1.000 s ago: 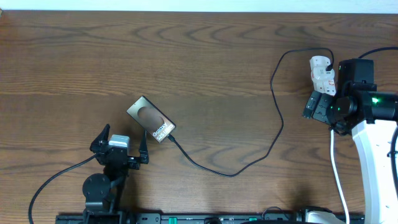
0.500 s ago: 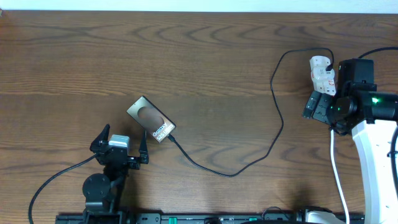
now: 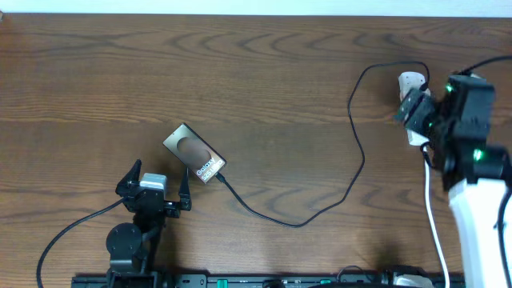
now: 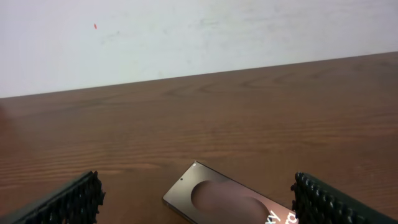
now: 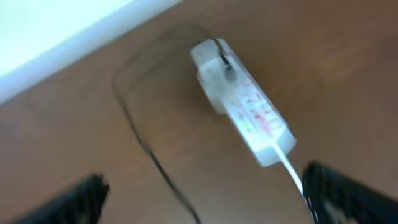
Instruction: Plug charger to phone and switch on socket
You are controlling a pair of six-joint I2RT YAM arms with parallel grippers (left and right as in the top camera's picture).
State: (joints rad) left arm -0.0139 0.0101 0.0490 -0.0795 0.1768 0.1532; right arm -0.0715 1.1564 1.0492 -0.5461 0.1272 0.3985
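White rounded power strip (image 5: pixel 245 102) sits far right. Thin black charger cable (image 3: pixel 356 152) runs to the dark glossy phone (image 3: pixel 194 154), seemingly seated. We judge withdrawing is next: right gripper (image 5: pixel 210 198), wide and empty above the strip, must move back from it. Left gripper (image 3: pixel 158 178) wide, near phone.

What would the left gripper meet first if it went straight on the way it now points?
Can't be told for sure; the phone is just ahead of the left gripper and a little right of centre between its open fingers. Height is unclear, so it might meet the phone or pass above.
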